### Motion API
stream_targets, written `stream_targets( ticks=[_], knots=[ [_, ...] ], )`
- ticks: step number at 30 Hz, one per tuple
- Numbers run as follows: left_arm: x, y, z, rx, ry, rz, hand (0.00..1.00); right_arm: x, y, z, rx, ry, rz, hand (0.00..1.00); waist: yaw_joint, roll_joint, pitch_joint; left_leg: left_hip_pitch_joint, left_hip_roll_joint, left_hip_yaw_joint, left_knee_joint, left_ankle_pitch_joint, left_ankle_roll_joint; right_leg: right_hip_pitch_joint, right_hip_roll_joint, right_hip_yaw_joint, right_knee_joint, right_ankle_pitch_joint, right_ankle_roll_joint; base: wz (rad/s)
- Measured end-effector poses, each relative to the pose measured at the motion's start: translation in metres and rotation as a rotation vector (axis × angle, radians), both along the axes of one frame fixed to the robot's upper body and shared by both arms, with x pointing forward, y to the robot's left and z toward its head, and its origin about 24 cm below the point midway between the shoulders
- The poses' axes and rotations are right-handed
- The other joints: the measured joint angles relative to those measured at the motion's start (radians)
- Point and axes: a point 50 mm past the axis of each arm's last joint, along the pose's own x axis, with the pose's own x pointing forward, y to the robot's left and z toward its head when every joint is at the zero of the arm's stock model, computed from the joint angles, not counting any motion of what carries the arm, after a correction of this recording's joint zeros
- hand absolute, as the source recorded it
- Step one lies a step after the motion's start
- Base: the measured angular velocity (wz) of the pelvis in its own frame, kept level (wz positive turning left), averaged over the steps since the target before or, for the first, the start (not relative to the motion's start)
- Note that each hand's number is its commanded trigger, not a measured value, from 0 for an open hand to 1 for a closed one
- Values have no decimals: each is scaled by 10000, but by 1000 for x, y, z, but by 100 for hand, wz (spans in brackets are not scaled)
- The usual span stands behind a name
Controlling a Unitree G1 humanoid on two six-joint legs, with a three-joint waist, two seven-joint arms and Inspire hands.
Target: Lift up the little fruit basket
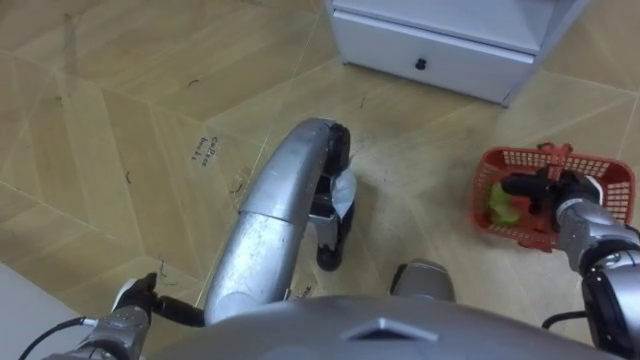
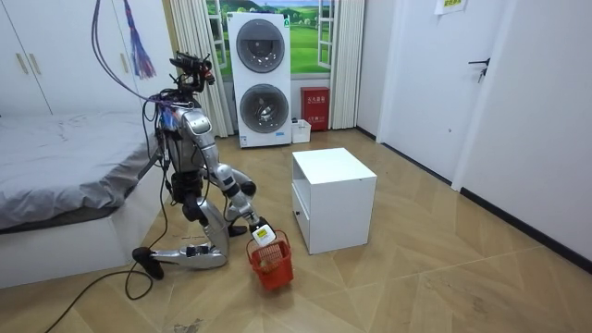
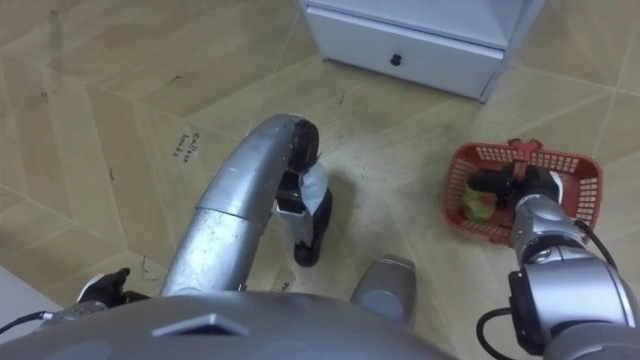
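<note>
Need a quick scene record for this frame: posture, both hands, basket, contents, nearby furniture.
posture: kneeling on the wood floor beside the white cabinet
fruit basket: red, on or just above the floor at the robot's right, in front of the cabinet
contents: a green fruit; the rest is hidden
right hand: over the basket at its handle; grip unclear
left hand: low at the robot's left, fingers relaxed, holding nothing

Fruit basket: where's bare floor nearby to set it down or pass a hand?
Free: the wood floor left of the robot's knee, and the strip between knee and fruit basket. Crowded: the right hand is at the basket, and the white cabinet stands just beyond it.
</note>
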Motion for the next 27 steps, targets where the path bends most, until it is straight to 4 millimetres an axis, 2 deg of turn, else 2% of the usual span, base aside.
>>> stream_targets(
  ticks=[12,18,20,23,27],
  knots=[
    [3,-7,-2,-128,-41,37,0,1,2,0,46,-42,43,100,10,-75,33,-113,18,-84,127,14,29,-10,117,-41,32,-1,0,0],
    [23,-11,-1,-210,-513,-75,0,7,12,-2,340,-244,283,100,-6,-316,109,-212,40,-275,324,10,35,25,335,-78,43,-2,2,-1],
    [37,-10,2,-151,-877,33,0,15,17,0,434,-579,456,100,-29,-518,170,-231,37,-298,344,6,46,15,358,-55,73,-10,-12,-4],
    [48,-10,4,-54,-1241,154,0,25,25,4,525,-1025,722,100,-37,-735,117,-213,18,-410,458,-10,75,63,423,39,77,-40,-64,-11],
    [60,-11,7,6,-1507,109,0,41,30,14,298,-1613,1030,100,-160,-742,120,-213,16,-615,689,-100,199,183,635,79,78,-54,-41,-11]
  ],
)
